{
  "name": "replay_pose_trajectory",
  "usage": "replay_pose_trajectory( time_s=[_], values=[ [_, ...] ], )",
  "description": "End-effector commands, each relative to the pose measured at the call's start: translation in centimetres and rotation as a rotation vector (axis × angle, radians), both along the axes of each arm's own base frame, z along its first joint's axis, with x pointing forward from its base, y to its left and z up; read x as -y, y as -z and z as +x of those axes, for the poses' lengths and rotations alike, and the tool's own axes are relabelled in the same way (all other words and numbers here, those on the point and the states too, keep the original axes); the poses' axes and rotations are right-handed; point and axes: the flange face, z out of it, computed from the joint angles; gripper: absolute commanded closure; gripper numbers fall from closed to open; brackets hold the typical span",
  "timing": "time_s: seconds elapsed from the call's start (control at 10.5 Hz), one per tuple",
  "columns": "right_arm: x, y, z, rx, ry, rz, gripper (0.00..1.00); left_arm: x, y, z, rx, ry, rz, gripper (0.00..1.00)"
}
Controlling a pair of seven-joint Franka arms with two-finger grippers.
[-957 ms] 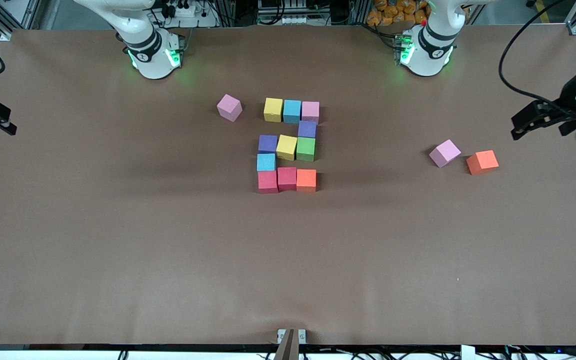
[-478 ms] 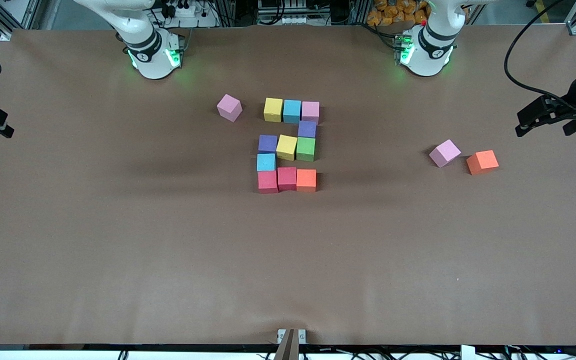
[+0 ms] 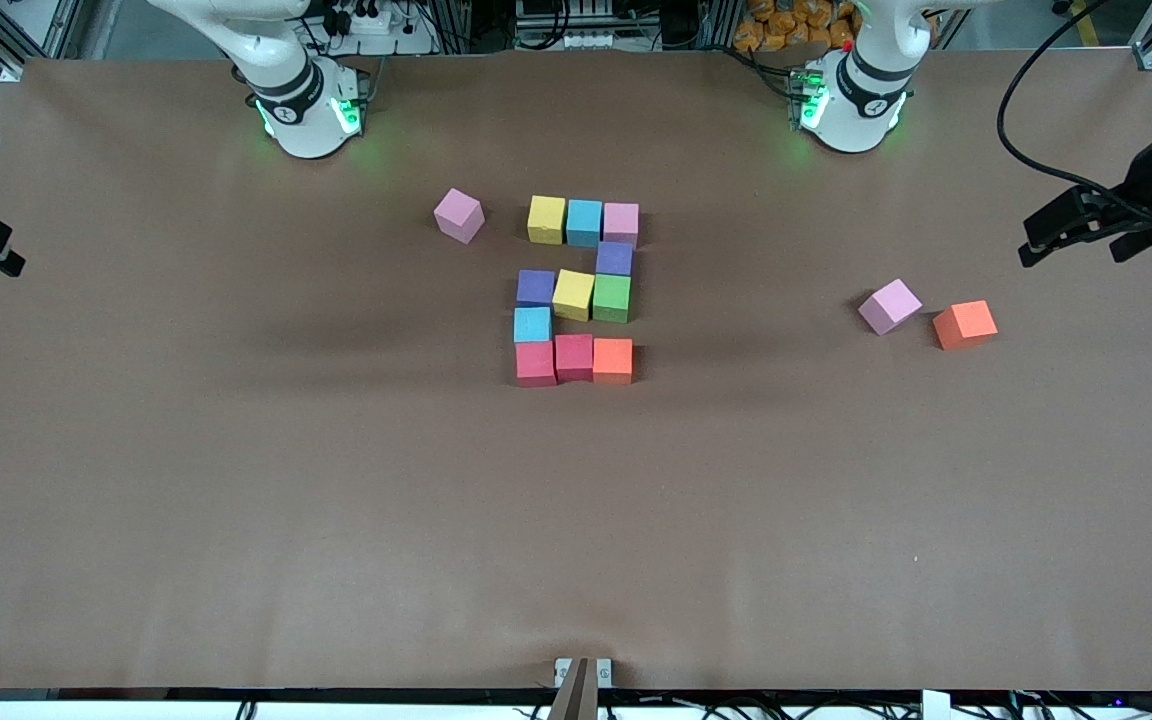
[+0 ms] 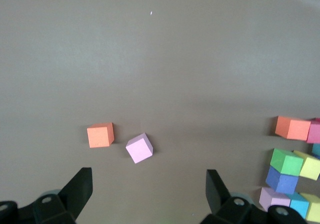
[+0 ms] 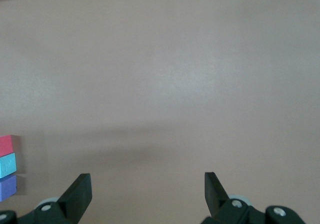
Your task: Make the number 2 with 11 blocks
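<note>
Number 2 [image 3: 576,290]: I see it at table centre, eleven cubes.
Left gripper [image 4: 147,186]: released, over the table's edge at 3 o'clock.
Right gripper [image 5: 147,189]: released, at 9 o'clock.

Red block [image 5: 8,145], blue block [image 5: 7,164], purple block [image 5: 7,187] touching on table [image 5: 175,74]

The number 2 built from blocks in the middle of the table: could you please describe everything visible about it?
The number 2 is eleven matte foam-looking cubes lying flat on the brown table, three wide and five rows tall. From the robots' side toward the front camera: yellow, sky blue, pink; one purple; purple, yellow, green; one sky blue; red, red, orange. Neighbours touch or nearly touch, slightly unevenly. Nothing is stacked on it and neither gripper touches it.
</note>
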Motion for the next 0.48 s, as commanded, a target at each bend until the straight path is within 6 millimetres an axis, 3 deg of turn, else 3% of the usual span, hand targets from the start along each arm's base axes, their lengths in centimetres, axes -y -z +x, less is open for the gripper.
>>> replay_pose_trajectory(
  time_s=[0.0, 0.38],
  values=[
    [0.05, -1.17, -0.19, 0.009, 0.016, 0.008, 0.0, 0.3, -0.57, -0.05, -0.011, -0.007, 0.027, 0.0],
    [0.3, -1.59, -0.25, 0.017, 0.022, 0.007, 0.0, 1.04, -0.82, 0.02, -0.004, 0.007, 0.029, 0.0]
  ],
)
